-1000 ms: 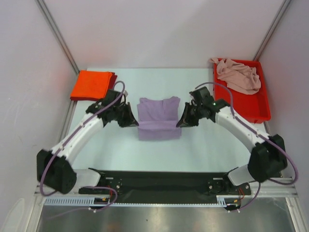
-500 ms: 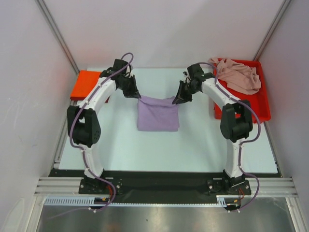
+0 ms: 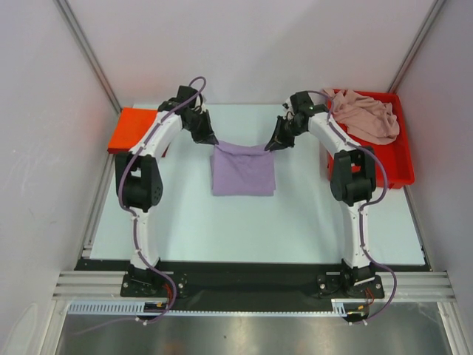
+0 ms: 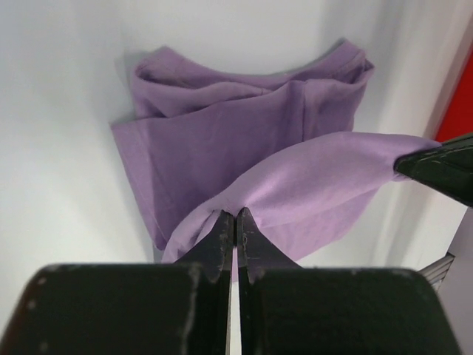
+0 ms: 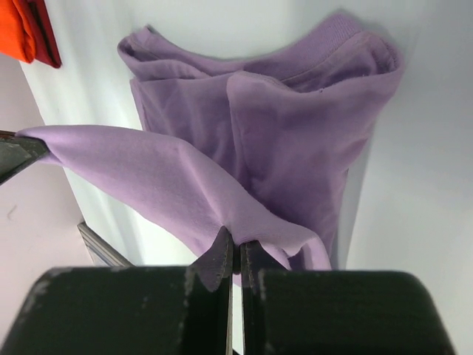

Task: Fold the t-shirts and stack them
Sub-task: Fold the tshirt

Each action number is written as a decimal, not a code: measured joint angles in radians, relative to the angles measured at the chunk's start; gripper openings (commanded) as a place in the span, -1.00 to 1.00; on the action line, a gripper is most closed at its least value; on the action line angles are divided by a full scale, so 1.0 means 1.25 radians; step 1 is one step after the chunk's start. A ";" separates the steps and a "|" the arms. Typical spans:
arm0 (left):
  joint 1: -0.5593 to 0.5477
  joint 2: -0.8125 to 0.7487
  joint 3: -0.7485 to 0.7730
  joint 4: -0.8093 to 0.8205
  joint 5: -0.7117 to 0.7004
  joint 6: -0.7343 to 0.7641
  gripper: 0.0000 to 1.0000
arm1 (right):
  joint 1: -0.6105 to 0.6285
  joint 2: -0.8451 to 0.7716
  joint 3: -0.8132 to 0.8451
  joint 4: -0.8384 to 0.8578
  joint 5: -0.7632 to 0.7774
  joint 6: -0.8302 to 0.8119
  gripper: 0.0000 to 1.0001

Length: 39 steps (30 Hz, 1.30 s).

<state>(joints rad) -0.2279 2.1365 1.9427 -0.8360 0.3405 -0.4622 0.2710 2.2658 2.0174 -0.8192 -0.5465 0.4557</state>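
Note:
The lavender-purple t-shirt (image 3: 242, 171) lies partly folded in the middle of the table, collar end at the back. My left gripper (image 3: 214, 142) is shut on one corner of its lifted edge (image 4: 236, 214). My right gripper (image 3: 268, 146) is shut on the other corner (image 5: 238, 240). The cloth stretches between them above the shirt's far end (image 4: 325, 177). An orange-red folded t-shirt (image 3: 131, 129) sits at the back left, with a dark red cloth edge (image 5: 47, 35) beside it. A pale pink t-shirt (image 3: 366, 115) lies crumpled in the red tray (image 3: 388, 163).
The red tray stands at the back right, close to my right arm. White walls and metal frame posts (image 3: 89, 52) close in the table on three sides. A black rail (image 3: 244, 285) with both arm bases runs along the near edge.
Both arms have swung from the shirt's middle to its far end, carrying the gripped lavender edge back and down over the rest of the shirt.

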 measured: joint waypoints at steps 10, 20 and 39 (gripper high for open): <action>0.014 0.096 0.093 0.013 0.011 -0.006 -0.97 | -0.010 0.107 0.102 0.001 -0.020 0.003 -0.83; 0.057 0.153 0.091 0.148 -0.018 -0.019 0.23 | -0.047 0.215 0.225 0.044 0.005 0.013 0.12; -0.007 -0.138 -0.330 0.398 0.153 -0.095 -0.99 | 0.094 -0.023 -0.073 0.143 0.021 0.019 -1.00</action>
<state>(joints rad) -0.2367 1.9636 1.5299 -0.3389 0.5320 -0.5812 0.3889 2.2368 1.9266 -0.6403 -0.5205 0.4797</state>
